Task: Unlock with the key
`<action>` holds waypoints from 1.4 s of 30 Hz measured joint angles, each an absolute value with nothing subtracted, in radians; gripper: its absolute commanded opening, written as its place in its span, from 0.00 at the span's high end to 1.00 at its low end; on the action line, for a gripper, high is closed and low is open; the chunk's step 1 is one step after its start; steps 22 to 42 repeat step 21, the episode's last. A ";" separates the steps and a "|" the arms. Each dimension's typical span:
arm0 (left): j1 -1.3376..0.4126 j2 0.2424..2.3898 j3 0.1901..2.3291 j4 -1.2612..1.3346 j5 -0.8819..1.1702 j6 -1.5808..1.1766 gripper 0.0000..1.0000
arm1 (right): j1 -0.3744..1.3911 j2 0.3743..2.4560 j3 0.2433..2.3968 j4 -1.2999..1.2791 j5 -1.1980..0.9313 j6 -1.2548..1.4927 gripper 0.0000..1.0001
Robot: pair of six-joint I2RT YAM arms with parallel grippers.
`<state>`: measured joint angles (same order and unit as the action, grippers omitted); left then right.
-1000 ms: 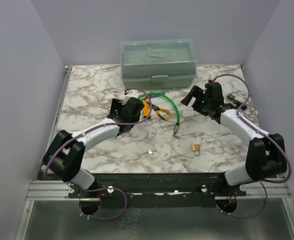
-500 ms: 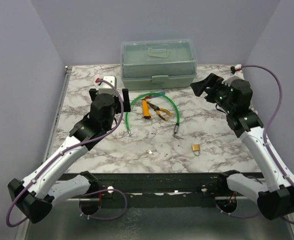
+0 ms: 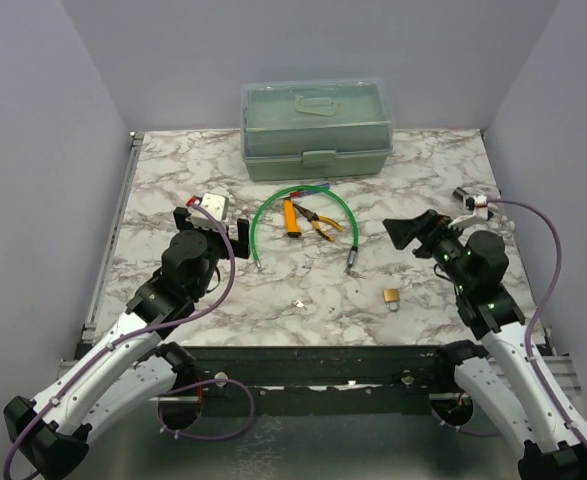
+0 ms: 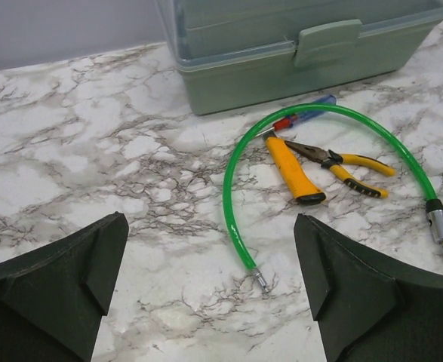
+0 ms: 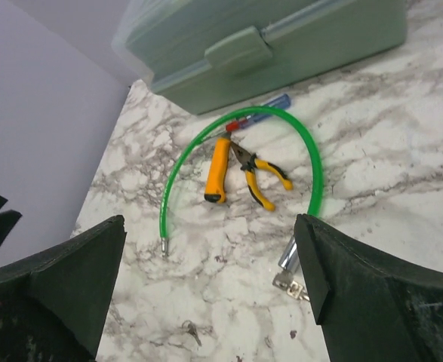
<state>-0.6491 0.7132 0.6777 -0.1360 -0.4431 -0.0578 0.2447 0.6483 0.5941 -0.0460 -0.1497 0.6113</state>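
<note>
The key (image 3: 296, 304) is a tiny silver speck lying on the marble table near the front middle. It also shows low in the right wrist view (image 5: 191, 332). The small brass padlock (image 3: 392, 297) lies to its right. My left gripper (image 3: 213, 227) is open and empty, above the table to the left of the key. In its own view (image 4: 210, 290) only the green cable's end lies between its fingers. My right gripper (image 3: 414, 232) is open and empty, behind the padlock. In its own view (image 5: 210, 283) the key lies below and between its fingers.
A green cable (image 3: 350, 215) loops round yellow-handled pliers (image 3: 323, 224) and a yellow-handled tool (image 3: 291, 219), and its metal lock end (image 5: 289, 260) has small keys hanging from it. A screwdriver (image 3: 314, 186) lies behind the loop. A green toolbox (image 3: 316, 125) stands at the back.
Both arms have drawn back toward the near edge. The left gripper moved off the tools to the left and nearer. The right gripper swung out to the right, then nearer. Both stay open.
</note>
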 measured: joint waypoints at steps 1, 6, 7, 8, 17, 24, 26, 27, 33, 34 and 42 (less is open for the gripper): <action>-0.649 0.712 0.674 -0.134 -0.433 -0.058 0.01 | 0.245 0.628 0.566 -0.047 -0.152 0.615 0.00; -0.649 0.710 0.672 -0.106 -0.408 -0.058 0.01 | 0.245 0.545 0.487 -0.056 -0.153 0.629 0.00; -0.649 0.709 0.672 -0.101 -0.405 -0.058 0.01 | 0.245 0.536 0.485 -0.057 -0.153 0.631 0.00; -0.649 0.710 0.672 -0.098 -0.403 -0.058 0.01 | 0.245 0.531 0.485 -0.056 -0.153 0.632 0.00; -0.649 0.710 0.672 -0.094 -0.399 -0.048 0.01 | 0.245 0.523 0.485 -0.056 -0.151 0.646 0.01; -0.649 0.710 0.672 -0.095 -0.399 -0.044 0.01 | 0.245 0.523 0.485 -0.056 -0.144 0.652 0.00; -0.649 0.710 0.672 -0.095 -0.399 -0.044 0.01 | 0.245 0.523 0.485 -0.056 -0.144 0.652 0.00; -0.649 0.710 0.672 -0.095 -0.399 -0.044 0.01 | 0.245 0.523 0.485 -0.056 -0.144 0.652 0.00; -0.649 0.710 0.672 -0.095 -0.399 -0.044 0.01 | 0.245 0.523 0.485 -0.056 -0.144 0.652 0.00; -0.649 0.710 0.672 -0.095 -0.399 -0.044 0.01 | 0.245 0.523 0.485 -0.056 -0.144 0.652 0.00; -0.649 0.710 0.672 -0.095 -0.399 -0.044 0.01 | 0.245 0.523 0.485 -0.056 -0.144 0.652 0.00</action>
